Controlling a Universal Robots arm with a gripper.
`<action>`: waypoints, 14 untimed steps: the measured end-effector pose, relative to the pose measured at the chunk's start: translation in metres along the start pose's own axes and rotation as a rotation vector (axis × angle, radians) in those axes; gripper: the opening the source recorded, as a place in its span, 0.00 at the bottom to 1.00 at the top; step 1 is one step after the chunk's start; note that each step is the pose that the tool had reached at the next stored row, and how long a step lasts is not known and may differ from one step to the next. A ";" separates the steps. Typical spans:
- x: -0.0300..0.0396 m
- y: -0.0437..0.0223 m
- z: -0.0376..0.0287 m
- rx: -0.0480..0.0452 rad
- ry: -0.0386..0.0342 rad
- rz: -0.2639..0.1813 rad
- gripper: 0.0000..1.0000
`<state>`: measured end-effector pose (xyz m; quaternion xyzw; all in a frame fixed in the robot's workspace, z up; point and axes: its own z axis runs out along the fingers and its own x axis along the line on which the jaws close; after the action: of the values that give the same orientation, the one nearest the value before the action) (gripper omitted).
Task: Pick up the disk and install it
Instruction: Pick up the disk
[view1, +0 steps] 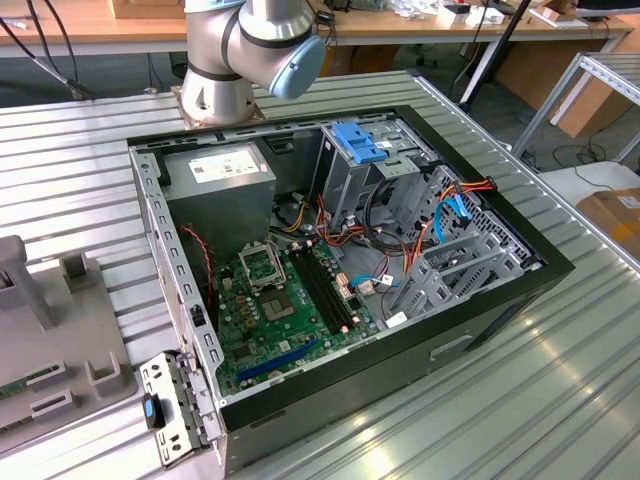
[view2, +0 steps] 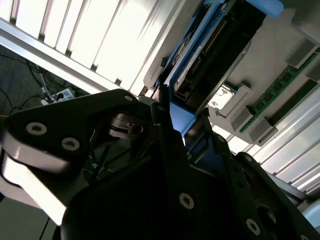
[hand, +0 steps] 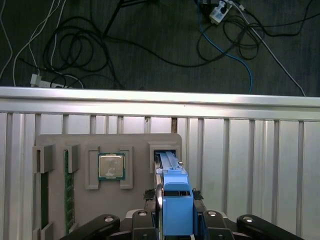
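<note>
The disk (hand: 167, 161), dark with bright blue side rails, stands on edge in a slot of the grey fixture tray (hand: 100, 142). Its blue end tab (hand: 178, 210) points toward the camera. My gripper (hand: 175, 194) straddles that blue end, one black finger on each side, pressed against the rails. In the second wrist view the disk (view2: 215, 55) runs away from the gripper (view2: 182, 122), with its blue rail caught between the dark fingers (view2: 161, 112). The disk's lower part still sits in the slot.
The tray also holds a processor chip (hand: 110, 166) and a green memory stick (hand: 68, 190). Just beyond the tray is the table's edge rail (hand: 160, 100), with cables on the floor past it. The open computer case (view1: 500, 300), with its blue-topped drive cage (view1: 362, 145), lies in the exterior view's middle.
</note>
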<state>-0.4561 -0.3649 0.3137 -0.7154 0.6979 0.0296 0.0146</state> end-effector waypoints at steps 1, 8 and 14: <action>0.0000 0.0000 -0.0001 -0.0001 0.0000 -0.001 0.37; 0.0000 0.0000 -0.0001 -0.0003 0.0001 -0.004 0.37; 0.0000 0.0000 -0.0001 -0.0004 0.0001 -0.005 0.37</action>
<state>-0.4561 -0.3649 0.3138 -0.7172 0.6961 0.0296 0.0145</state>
